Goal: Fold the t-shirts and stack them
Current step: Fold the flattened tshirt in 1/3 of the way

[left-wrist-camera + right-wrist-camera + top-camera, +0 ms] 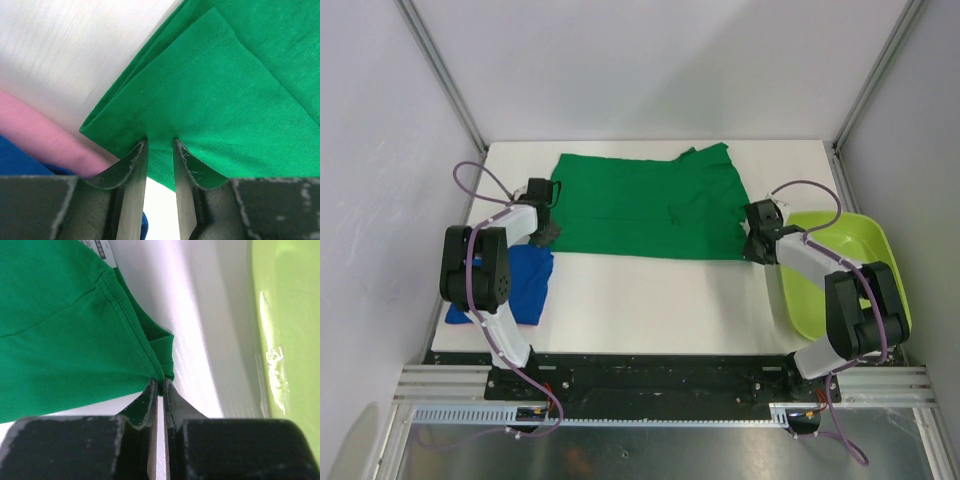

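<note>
Top external view: two t-shirts, one tub, two arms. The green t-shirt [640, 205] lies spread across the far half of the white tabletop [660, 300], with folded layers showing along its right side. The blue t-shirt [530, 275] lies bunched at the tabletop's left near edge, partly hidden under the left arm. The single lime tub [820, 290] sits at the right edge, just beside the right arm. Both shirts are on the tabletop, outside the tub. The left claw [548, 232] is at the green t-shirt's near left corner and the right claw [748, 240] at its near right corner. In the left wrist view, the left claw's two fingers stand close together with the layered green corner lying beneath them; a pink edge [45, 135] and a strip of blue cloth show at lower left. In the right wrist view, the right claw's fingers are almost pressed together, nipping the stitched green hem at their tips, the tub's wall rising at right.
</note>
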